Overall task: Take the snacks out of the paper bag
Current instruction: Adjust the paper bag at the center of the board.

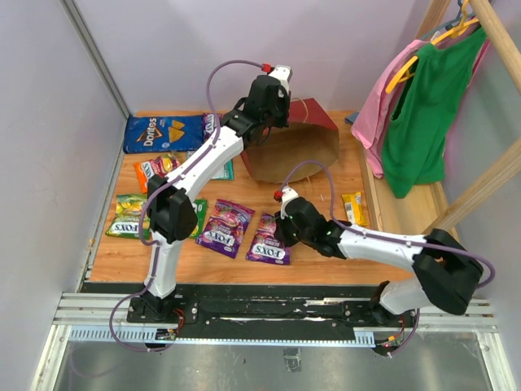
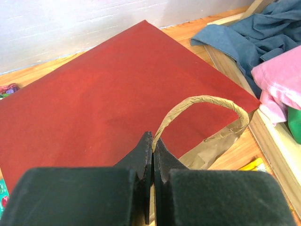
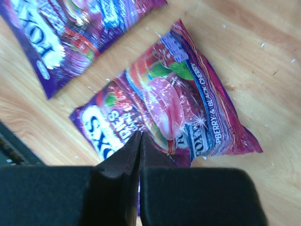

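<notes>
The paper bag lies on its side at the back of the table, red outside, its brown mouth toward the arms. My left gripper is shut on its twisted paper handle, above the bag's top. Snacks lie on the wood: a blue Doritos bag, an orange packet, a green packet, two purple Fox's bags and a yellow bar. My right gripper is shut on the nearer Fox's bag.
Green and pink clothes hang on a wooden rack at the right. A blue cloth lies past the table's raised right edge. Walls close in the left and back. The arms' black rail runs along the near edge.
</notes>
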Controlling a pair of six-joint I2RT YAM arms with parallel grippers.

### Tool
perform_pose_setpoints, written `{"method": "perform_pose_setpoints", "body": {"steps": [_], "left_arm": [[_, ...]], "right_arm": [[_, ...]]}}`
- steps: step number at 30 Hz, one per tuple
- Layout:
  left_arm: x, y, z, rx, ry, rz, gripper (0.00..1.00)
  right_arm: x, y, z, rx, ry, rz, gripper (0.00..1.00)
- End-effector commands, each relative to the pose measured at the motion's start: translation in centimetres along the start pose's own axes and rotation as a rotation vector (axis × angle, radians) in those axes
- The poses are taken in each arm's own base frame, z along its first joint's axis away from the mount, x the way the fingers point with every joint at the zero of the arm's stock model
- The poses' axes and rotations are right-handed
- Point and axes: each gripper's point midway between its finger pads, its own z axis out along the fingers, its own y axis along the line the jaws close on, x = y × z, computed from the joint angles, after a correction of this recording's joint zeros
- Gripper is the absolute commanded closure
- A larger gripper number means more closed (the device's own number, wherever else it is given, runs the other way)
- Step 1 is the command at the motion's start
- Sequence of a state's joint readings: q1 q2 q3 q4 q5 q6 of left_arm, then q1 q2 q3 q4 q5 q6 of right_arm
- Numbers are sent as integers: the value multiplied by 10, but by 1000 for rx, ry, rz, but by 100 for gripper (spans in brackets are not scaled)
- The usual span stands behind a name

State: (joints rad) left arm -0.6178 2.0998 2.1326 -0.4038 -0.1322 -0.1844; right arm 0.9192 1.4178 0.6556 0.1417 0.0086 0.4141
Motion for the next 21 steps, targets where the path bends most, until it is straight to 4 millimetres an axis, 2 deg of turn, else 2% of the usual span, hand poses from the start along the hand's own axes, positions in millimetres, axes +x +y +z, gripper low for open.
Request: {"method": "perform_pose_setpoints", "body": {"steps": [1, 3, 5, 9, 13, 15, 17, 19, 21], "left_arm": [[-34, -4, -22, 29, -76, -10, 99], [-34, -4, -22, 30, -75, -11, 99], [-34, -4, -23, 32, -73, -12, 99], [-31, -11, -25, 71, -68, -3, 100], [-18, -45, -32, 297, -41, 72, 99], [-6, -64, -37, 423, -9, 125, 100], [8, -77, -42, 521, 22, 189, 99], [21, -80, -40, 558, 36, 238, 100], [31, -74, -29, 530, 40, 249, 100]], "right_arm": [[-62, 11, -37, -4, -128, -33, 99], [-76, 16, -45, -19, -164, -36, 99], [-76, 14, -43, -13, -167, -40, 99], [-33, -2, -13, 14, -68, -7, 99], [13, -6, 15, 5, 38, 48, 99], [23, -4, 23, -13, 61, 72, 99], [25, -1, 27, -27, 67, 81, 99], [24, 1, 29, -34, 65, 81, 99], [22, 3, 29, -39, 61, 77, 99]]}}
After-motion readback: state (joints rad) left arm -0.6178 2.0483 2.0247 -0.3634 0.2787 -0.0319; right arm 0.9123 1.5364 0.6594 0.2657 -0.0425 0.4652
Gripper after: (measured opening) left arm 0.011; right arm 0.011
